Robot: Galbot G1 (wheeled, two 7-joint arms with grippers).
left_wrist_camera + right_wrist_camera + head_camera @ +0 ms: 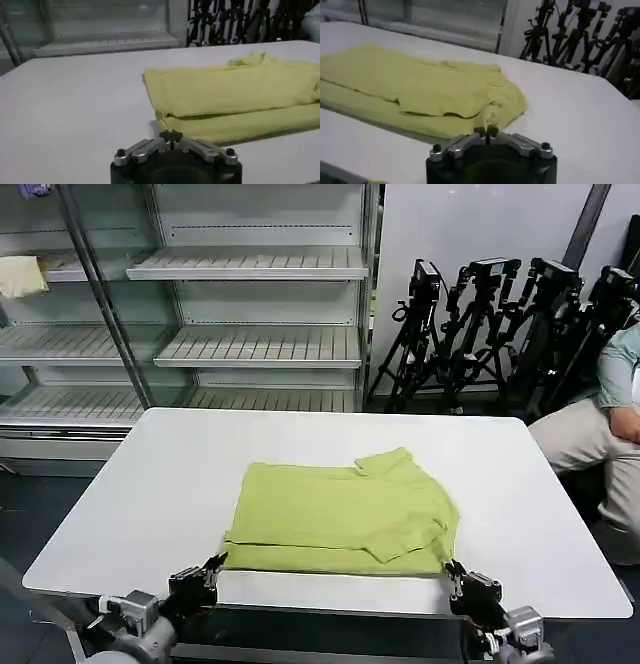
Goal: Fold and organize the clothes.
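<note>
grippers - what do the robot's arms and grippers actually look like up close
Both match. The left gripper and right gripper have black housings with short black fingers, on silver-grey metal wrist segments. From the wrist cameras, each gripper is a rounded black body topped by two silver angled linkage bars with dark bolt heads, ending in small dark tips. No markings are legible.

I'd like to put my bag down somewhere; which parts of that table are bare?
Bare table lies left, right and behind the T-shirt, up to the edges. The near edge is crowded: the left gripper and right gripper sit at the shirt's front corners.
</note>
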